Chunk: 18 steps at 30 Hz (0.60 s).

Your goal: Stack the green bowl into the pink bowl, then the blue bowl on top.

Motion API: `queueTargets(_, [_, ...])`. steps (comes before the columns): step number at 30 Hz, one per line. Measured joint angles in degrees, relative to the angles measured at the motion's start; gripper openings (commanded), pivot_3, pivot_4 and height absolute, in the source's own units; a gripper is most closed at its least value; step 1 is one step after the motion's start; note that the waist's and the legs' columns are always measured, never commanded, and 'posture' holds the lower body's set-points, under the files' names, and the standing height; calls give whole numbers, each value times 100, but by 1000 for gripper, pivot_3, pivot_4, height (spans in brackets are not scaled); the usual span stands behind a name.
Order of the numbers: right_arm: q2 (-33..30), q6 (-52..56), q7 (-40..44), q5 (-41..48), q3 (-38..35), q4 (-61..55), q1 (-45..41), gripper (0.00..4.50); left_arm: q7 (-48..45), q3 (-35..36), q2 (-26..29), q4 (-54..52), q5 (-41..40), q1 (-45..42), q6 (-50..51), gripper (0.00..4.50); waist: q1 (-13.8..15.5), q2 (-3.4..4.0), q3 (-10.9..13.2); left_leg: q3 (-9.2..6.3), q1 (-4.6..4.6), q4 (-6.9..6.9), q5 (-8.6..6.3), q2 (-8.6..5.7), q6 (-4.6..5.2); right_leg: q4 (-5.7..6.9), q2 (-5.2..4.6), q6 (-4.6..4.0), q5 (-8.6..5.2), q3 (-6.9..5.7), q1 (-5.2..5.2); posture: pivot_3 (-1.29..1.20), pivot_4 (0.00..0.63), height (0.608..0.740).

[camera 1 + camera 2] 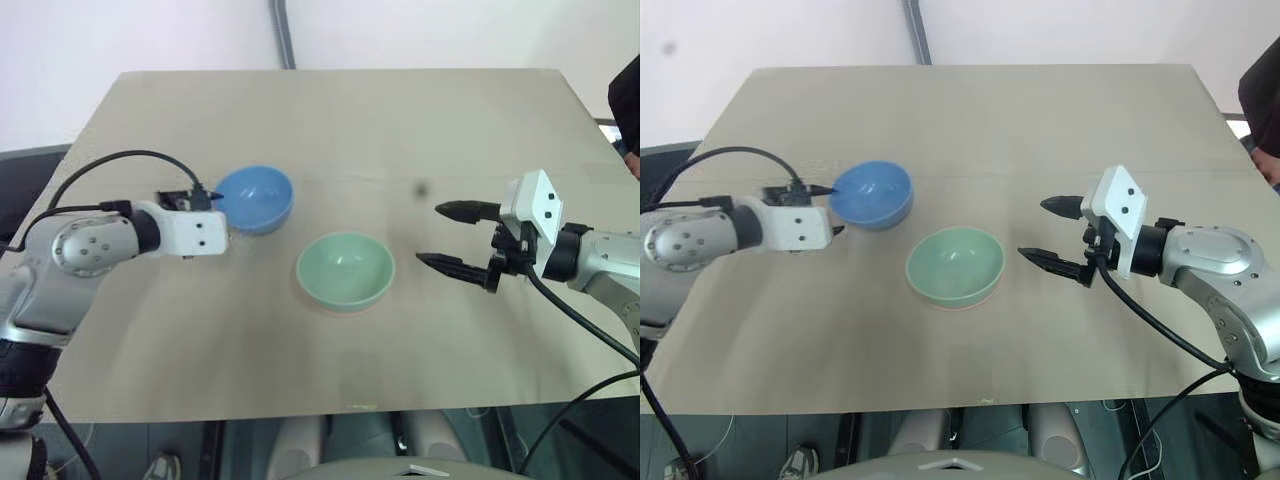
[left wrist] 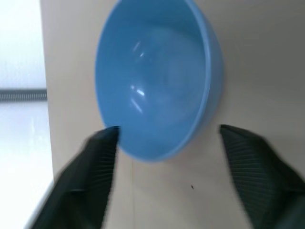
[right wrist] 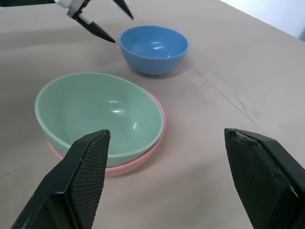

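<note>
The blue bowl point(image 1: 255, 198) stands upright on the table's left half. My left gripper point(image 1: 835, 210) is at its left rim, open, with the bowl's near edge point(image 2: 157, 95) between the two fingertips. Toward the middle, the green bowl point(image 1: 345, 268) sits nested inside the pink bowl point(image 3: 136, 164), of which just a rim peeks out underneath. My right gripper point(image 1: 430, 235) hovers a short way to the right of this pair, open and holding nothing.
The beige table point(image 1: 400, 120) reaches to a near edge well below the bowls. A person's dark sleeve point(image 1: 627, 100) shows at the far right edge. A grey hose point(image 1: 283, 35) runs up the wall behind the table.
</note>
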Motion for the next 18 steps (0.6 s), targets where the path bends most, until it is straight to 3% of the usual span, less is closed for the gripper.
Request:
queueTargets(4, [-25,-11,-31,-1,-9,-38,44,4173,-111,-255,-110,263,103,-292,-204,16,9,0,0,-2,0,3,0,0,0,4,2,0,0,-2,0,0,150,740])
queueTargets(13, [-25,-22,-145,12,-11,-117,165,4173,-214,-325,-177,605,170,-537,-738,16,5,-3,-1,-3,-1,6,0,0,0,4,1,0,0,-3,0,0,150,740])
queueTargets(17, [-25,-73,-163,10,-12,-117,179,4173,-461,-278,-175,615,-278,-556,-1029,16,8,-3,-1,-4,-1,6,0,1,0,5,0,0,0,-4,1,0,150,740])
queueTargets(18, [-26,-105,-163,6,-13,-117,190,4173,-791,-259,-143,617,-742,-555,-1225,16,7,-3,0,-4,-2,7,0,1,0,5,0,0,0,-4,0,0,150,740])
